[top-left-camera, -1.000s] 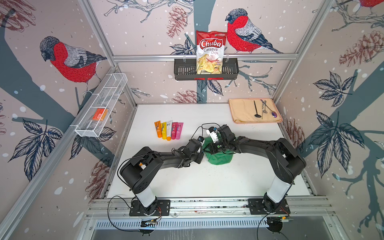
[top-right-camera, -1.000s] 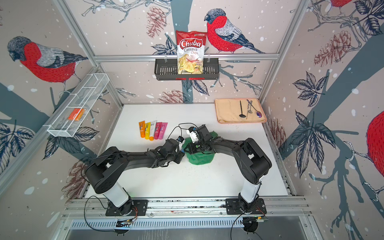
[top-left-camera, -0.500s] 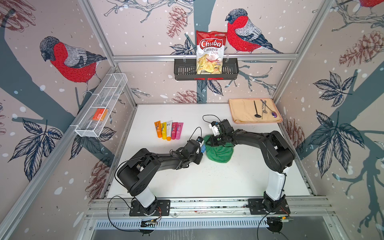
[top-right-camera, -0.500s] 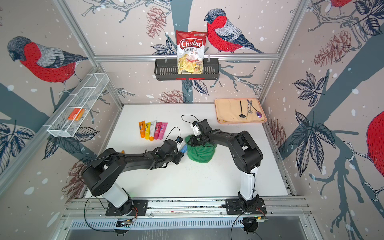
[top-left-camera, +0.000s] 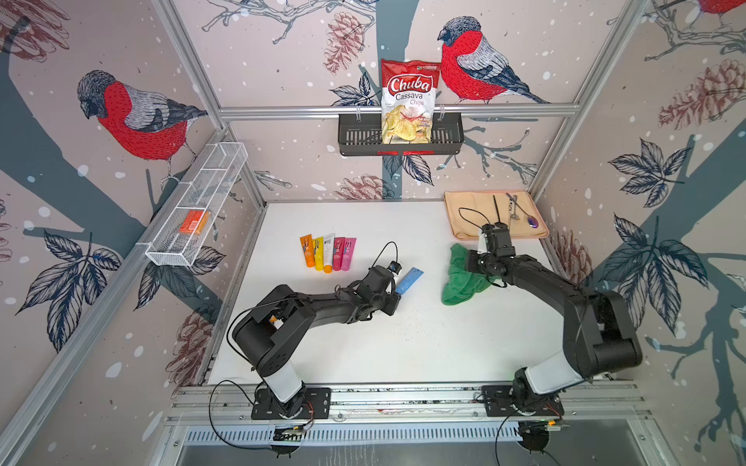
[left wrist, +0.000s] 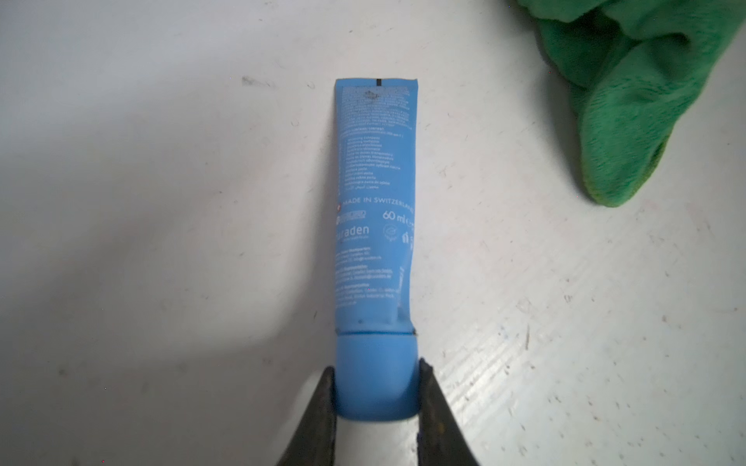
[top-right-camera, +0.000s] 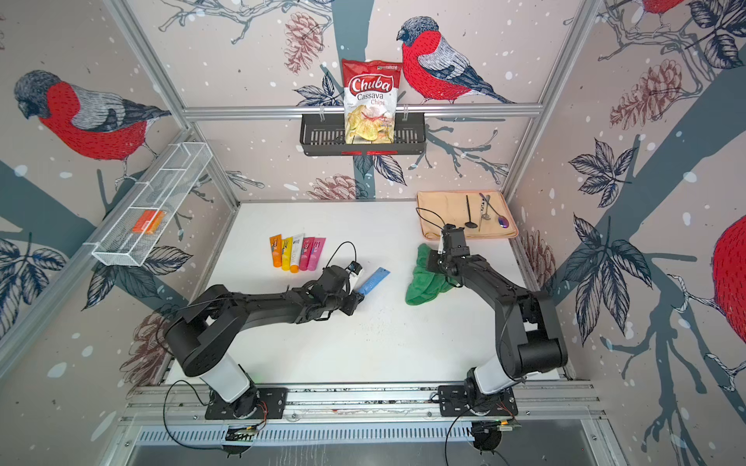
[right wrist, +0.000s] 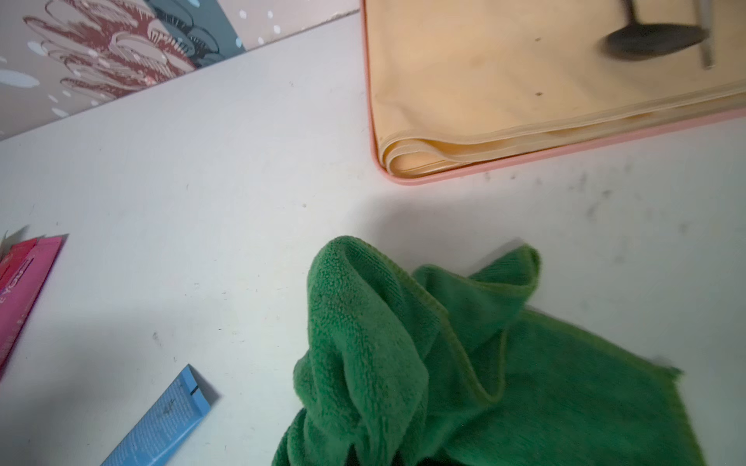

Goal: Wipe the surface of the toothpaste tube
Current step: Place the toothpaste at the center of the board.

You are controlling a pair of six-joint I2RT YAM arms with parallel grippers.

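"Where has the tube ended up?"

"The small blue plastic toothpaste tube [left wrist: 375, 210] lies flat on the white tabletop [top-left-camera: 403, 343], about mid-table. It's to the right of the row of coloured tubes [top-left-camera: 327, 252], with its crimped tail pointing far and right. The left gripper [left wrist: 377, 375] has its two dark fingers closed narrowly on the round cap, one on each side."

"And the other arm?"

"The right gripper [top-left-camera: 470, 262] is pinched fully shut on a bunch of the green microfibre cloth [top-left-camera: 460, 280]. That's off to the right, apart from the tube, near the corner of the pink-rimmed tray with the beige mat [top-left-camera: 454, 226]."

"How do you reckon the tube will handle?"

"Light, I'd say. The body looks soft and creased, so it should dent and skate under a wipe. The cap looks like the one stiff part, so that's the sensible hold. It's smooth plastic, though, and might twist between the fingers. I'd press gently and stroke away from the cap."
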